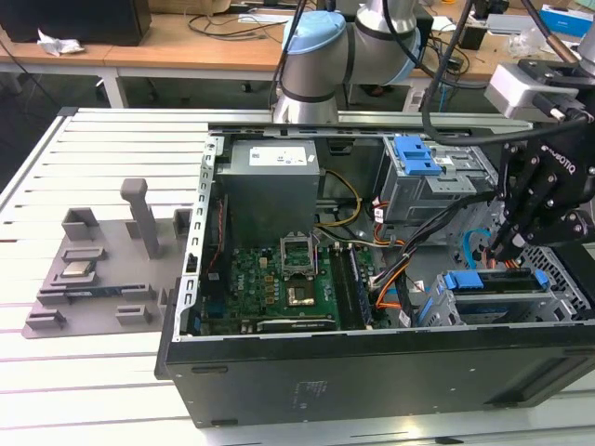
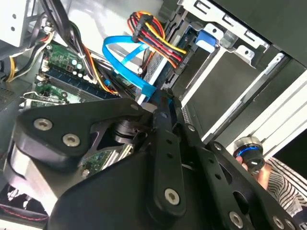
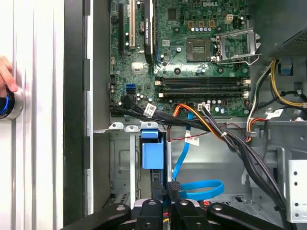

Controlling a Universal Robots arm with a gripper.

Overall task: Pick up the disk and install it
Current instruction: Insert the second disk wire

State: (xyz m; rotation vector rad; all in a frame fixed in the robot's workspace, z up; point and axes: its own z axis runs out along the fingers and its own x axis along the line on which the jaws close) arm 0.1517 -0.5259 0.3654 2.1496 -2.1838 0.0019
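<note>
Jaws of the gripper (image 1: 507,249) look drawn together, with hardly any gap between the two fingertips in both wrist views and nothing to be seen clamped between them. In the exterior view the gripper hangs inside the open computer case (image 1: 279,372), toward that view's right, just above a metal drive bay (image 1: 521,307). The disk (image 1: 491,281) sits in that bay, its blue frame showing along the top edge. In the first wrist view the disk (image 3: 153,155) stands on edge in the bay, and the gripper (image 3: 167,189) is just beside its end; whether they touch cannot be told. A loop of flat blue cable (image 3: 204,189) lies close by, and a bundle of black, orange and yellow wires (image 3: 216,129) crosses above the bay from the motherboard (image 3: 192,57). A person's hand (image 3: 5,76) rests on a blue-ringed button (image 3: 5,103) on the tabletop (image 3: 38,143) beside the case.
</note>
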